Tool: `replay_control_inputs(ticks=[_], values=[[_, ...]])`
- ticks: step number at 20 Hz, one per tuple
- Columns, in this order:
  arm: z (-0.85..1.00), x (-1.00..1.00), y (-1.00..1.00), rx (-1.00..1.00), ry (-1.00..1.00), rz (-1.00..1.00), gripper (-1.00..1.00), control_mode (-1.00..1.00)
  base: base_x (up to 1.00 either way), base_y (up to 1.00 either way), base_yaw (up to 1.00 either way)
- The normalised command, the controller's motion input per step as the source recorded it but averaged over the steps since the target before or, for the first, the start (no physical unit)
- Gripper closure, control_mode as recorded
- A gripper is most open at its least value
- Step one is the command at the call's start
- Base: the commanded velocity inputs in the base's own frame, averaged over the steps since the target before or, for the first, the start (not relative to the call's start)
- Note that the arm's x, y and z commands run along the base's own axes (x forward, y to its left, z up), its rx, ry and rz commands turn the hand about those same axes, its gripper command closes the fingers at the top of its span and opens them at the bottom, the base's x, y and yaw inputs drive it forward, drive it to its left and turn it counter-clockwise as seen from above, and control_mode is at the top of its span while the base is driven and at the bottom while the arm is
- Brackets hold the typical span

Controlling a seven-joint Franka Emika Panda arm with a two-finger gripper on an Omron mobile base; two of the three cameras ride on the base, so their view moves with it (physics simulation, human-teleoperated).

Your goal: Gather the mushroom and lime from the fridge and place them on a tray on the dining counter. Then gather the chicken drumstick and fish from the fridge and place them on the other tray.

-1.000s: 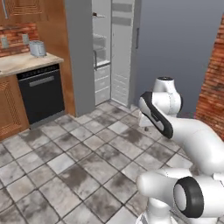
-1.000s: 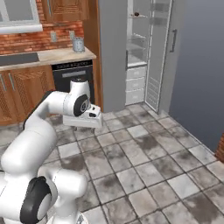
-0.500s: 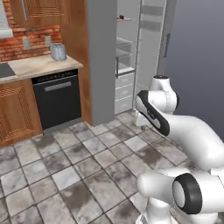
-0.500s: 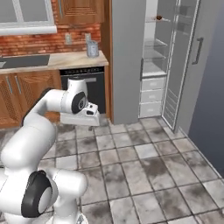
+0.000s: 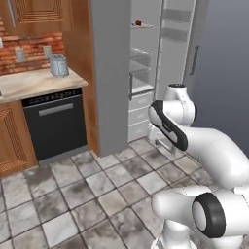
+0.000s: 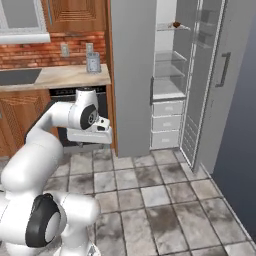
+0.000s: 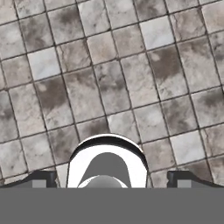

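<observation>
From the left base view, the fridge [image 5: 155, 73] stands with its door swung wide, white shelves bare but for a small brown lump, possibly the chicken drumstick [image 5: 138, 22], on the top shelf. The right base view shows that lump [image 6: 176, 24] high up too. In the hand view the gripper [image 7: 109, 179] points at the tiled floor [image 7: 109, 65], jaws spread fully, holding nothing.

A small reddish-brown item [image 5: 138, 22] on the fridge [image 5: 146, 73] top shelf is too small to identify; the fridge top is cut off by the frame edge.
</observation>
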Motion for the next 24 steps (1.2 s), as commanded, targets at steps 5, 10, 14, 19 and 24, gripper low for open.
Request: replay_control_inputs(ticks=[5,10,14,19,24], values=[[0.00,0.00,0.00,0.00,0.00,0.00,-1.00,1.00,1.00,-0.36,0.03],[0.00,0.00,0.00,0.00,0.00,0.00,-1.00,1.00,1.00,-0.50,0.09],[0.00,0.00,0.00,0.00,0.00,0.00,-1.00,1.00,1.00,-0.54,0.16],[0.00,0.00,0.00,0.00,0.00,0.00,-1.00,1.00,0.97,-0.57,0.14],[0.00,0.00,0.00,0.00,0.00,0.00,-1.00,1.00,0.80,-0.53,0.18]])
